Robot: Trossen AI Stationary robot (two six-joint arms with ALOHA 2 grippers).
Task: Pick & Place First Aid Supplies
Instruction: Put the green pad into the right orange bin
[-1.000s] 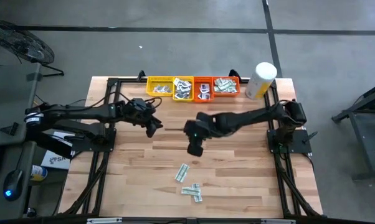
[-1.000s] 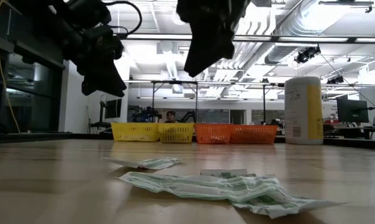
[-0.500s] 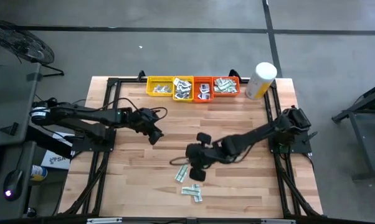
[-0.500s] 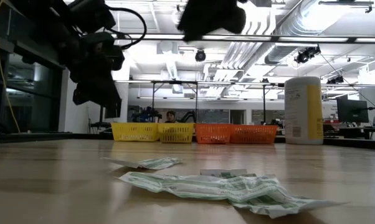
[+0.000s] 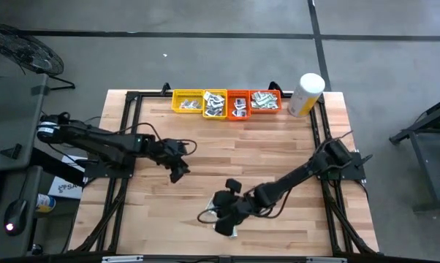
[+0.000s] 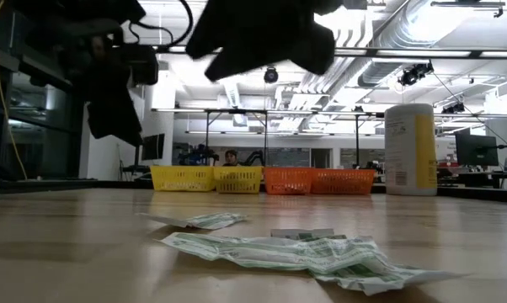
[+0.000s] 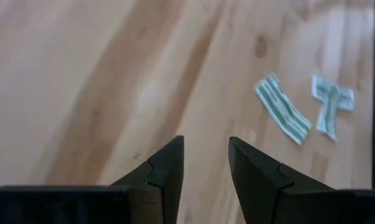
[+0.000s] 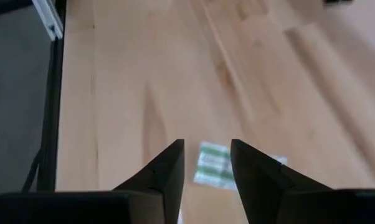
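The first aid supplies on the table are white-and-green paper packets lying flat near the front edge: one strip (image 6: pixel 201 220) and a crumpled bunch (image 6: pixel 321 255). The left wrist view shows two of them (image 7: pixel 283 116) (image 7: pixel 332 106). My right gripper (image 5: pixel 221 228) hovers part open well above them, and one packet (image 8: pixel 213 165) shows beyond the gap between its fingers. In the high view the right gripper hides most of the packets. My left gripper (image 5: pixel 178 175) hangs open over bare wood left of the middle, pointing slantwise down toward the packets.
Four small trays stand in a row at the far edge, two yellow (image 5: pixel 188 101) (image 5: pixel 215 104) and two orange (image 5: pixel 239 104) (image 5: pixel 264 101), each with packets inside. A tall white-and-yellow canister (image 5: pixel 305 93) stands to their right. Bare wood (image 5: pixel 293 146) lies between trays and grippers.
My right gripper has swung from the table's middle toward the near edge and sunk, and now stands over the loose packets. My left gripper has drifted toward the near edge and a little lower. The packets have not moved.
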